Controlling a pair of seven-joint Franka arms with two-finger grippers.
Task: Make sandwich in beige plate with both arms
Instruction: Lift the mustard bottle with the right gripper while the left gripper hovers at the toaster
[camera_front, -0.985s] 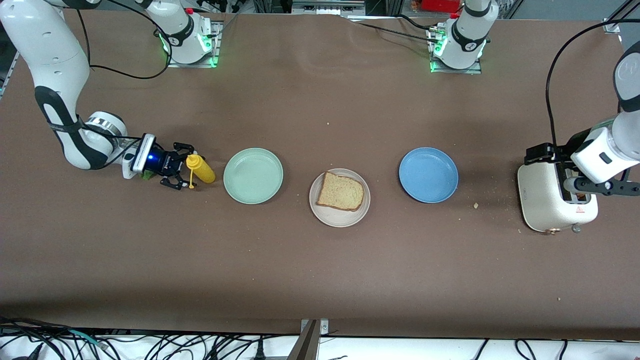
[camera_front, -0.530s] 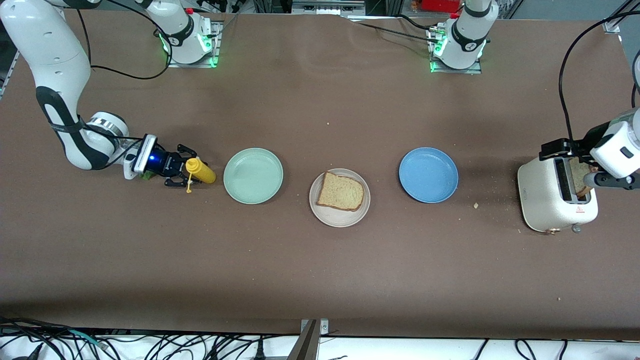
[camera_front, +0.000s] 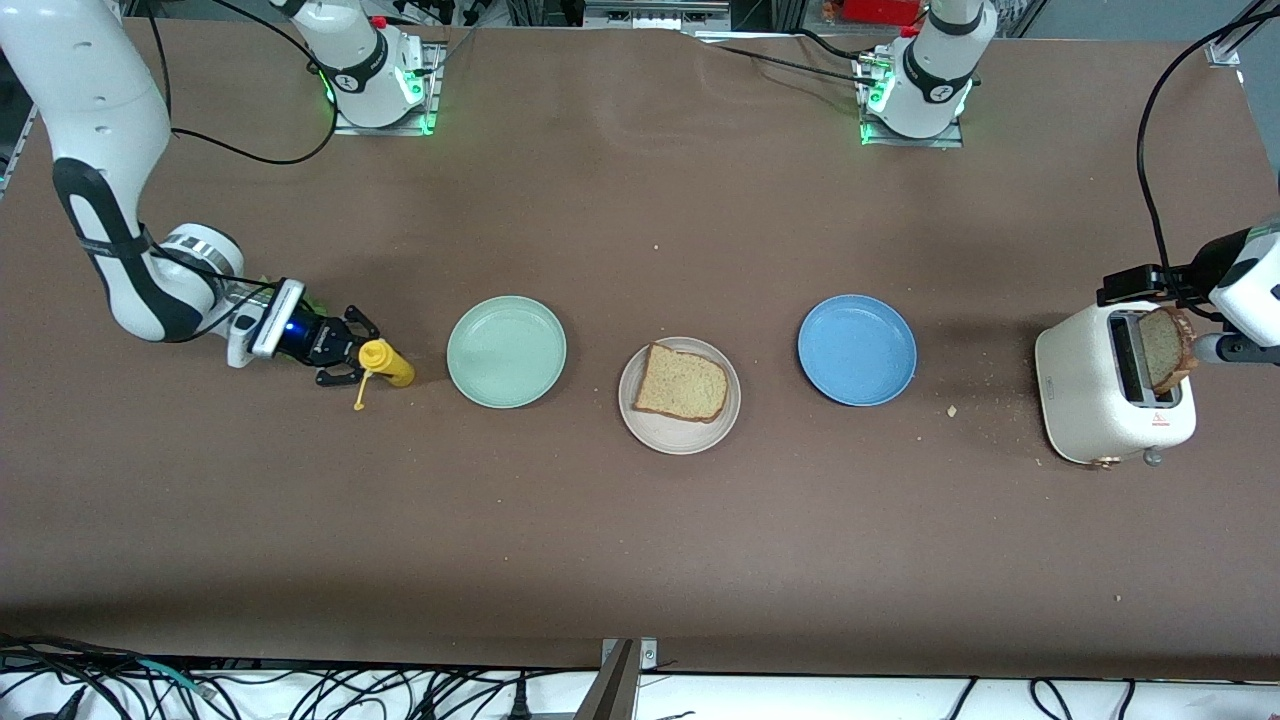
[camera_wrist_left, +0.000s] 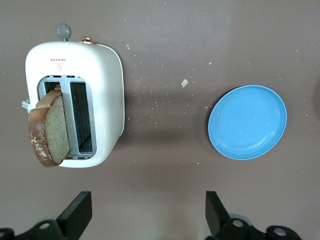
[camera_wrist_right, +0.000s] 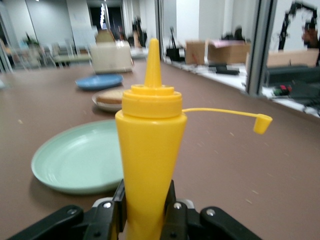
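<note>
mustard bottle clamped, second slice half out of the toaster

your right claw (camera_wrist_right: 145, 220) is clamped on the base of the yellow squeeze bottle (camera_front: 385, 363), which sits toward the right arm's end of the table from the beige plate (camera_front: 655, 428), past the mint-green plate (camera_front: 506, 351). the bottle's cap (camera_wrist_right: 261, 123) hangs loose on its tether, so the nozzle is open.

your left claw (camera_wrist_left: 145, 220) hangs over the table by the toaster (camera_front: 1100, 400), its fingers (camera_wrist_left: 77, 212) spread wide apart and holding nothing. a toasted slice (camera_wrist_left: 49, 129) leans out of one slot, tilted. the toaster stands toward the left arm's end of the table from the beige plate, past the blue plate (camera_front: 856, 349).

the beige plate carries one bread slice (camera_front: 682, 383), lying flat. no lettuce on it yet; a bit of green shows under the right wrist, too hidden to name.

risks from here, my judgement:
- squeezing harder on the soft bottle with the cap off may push sauce out before you reach the beige plate.
- a low grip may let the bottle tip when lifted.
- the leaning slice may topple off the toaster if the left claw nudges it rather than pinching it squarely.
- crust is brittle; a hard pinch may crumble it.
</note>
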